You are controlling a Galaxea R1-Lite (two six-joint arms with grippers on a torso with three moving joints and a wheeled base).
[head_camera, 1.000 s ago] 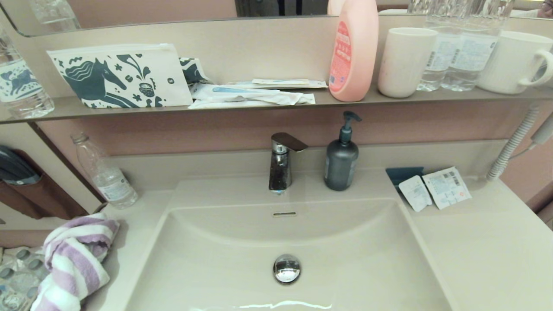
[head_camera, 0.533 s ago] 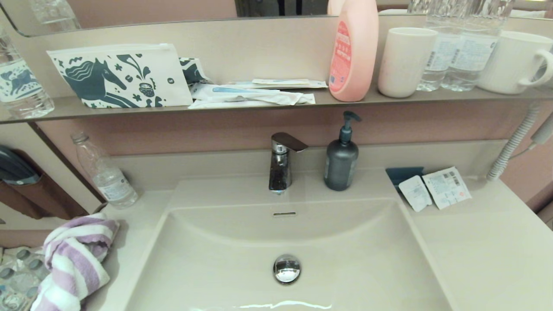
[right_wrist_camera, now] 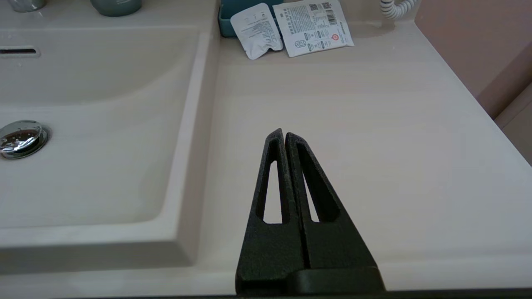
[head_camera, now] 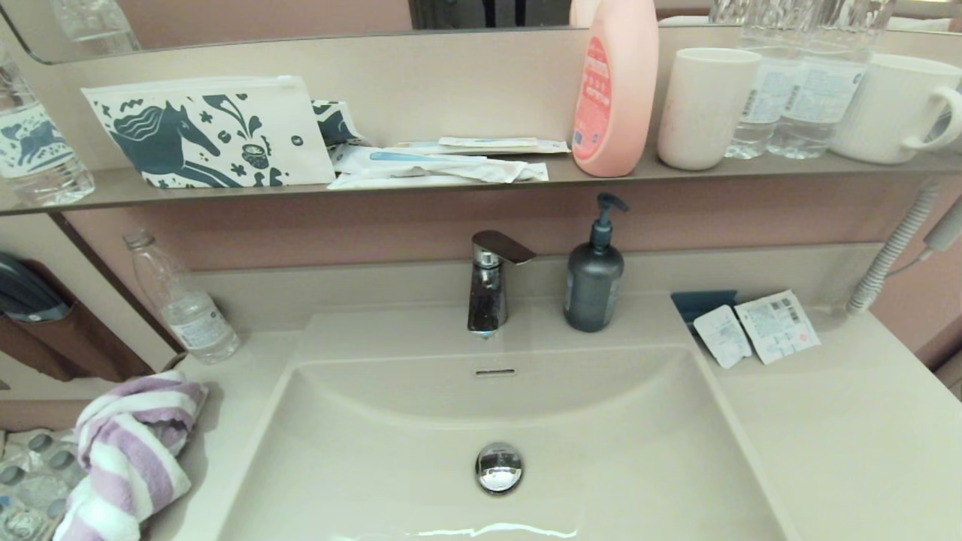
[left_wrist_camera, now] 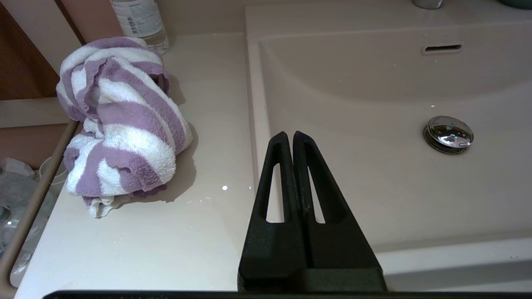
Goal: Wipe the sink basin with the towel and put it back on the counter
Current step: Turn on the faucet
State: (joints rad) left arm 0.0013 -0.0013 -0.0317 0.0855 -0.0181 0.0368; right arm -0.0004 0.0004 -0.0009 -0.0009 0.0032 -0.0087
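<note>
The lilac-and-white striped towel (head_camera: 128, 451) lies bunched on the counter (head_camera: 849, 443) left of the sink basin (head_camera: 421, 436), near the counter's left edge. In the left wrist view the towel (left_wrist_camera: 120, 124) sits apart from my left gripper (left_wrist_camera: 292, 135), which is shut and empty above the basin's left rim. The basin (left_wrist_camera: 374, 174) holds its chrome drain plug (left_wrist_camera: 449, 134) and shows an overflow slot (left_wrist_camera: 443, 48). My right gripper (right_wrist_camera: 284, 133) is shut and empty over the bare counter (right_wrist_camera: 374, 124) right of the basin (right_wrist_camera: 83, 166). Neither gripper shows in the head view.
A chrome faucet (head_camera: 488, 282) and dark pump bottle (head_camera: 594, 274) stand behind the basin. A clear bottle (head_camera: 184, 300) is behind the towel. Sachets (head_camera: 755, 328) lie at the counter's back right. The wall shelf (head_camera: 481, 184) carries the horse pouch (head_camera: 210, 135), a pink bottle (head_camera: 615, 86) and cups.
</note>
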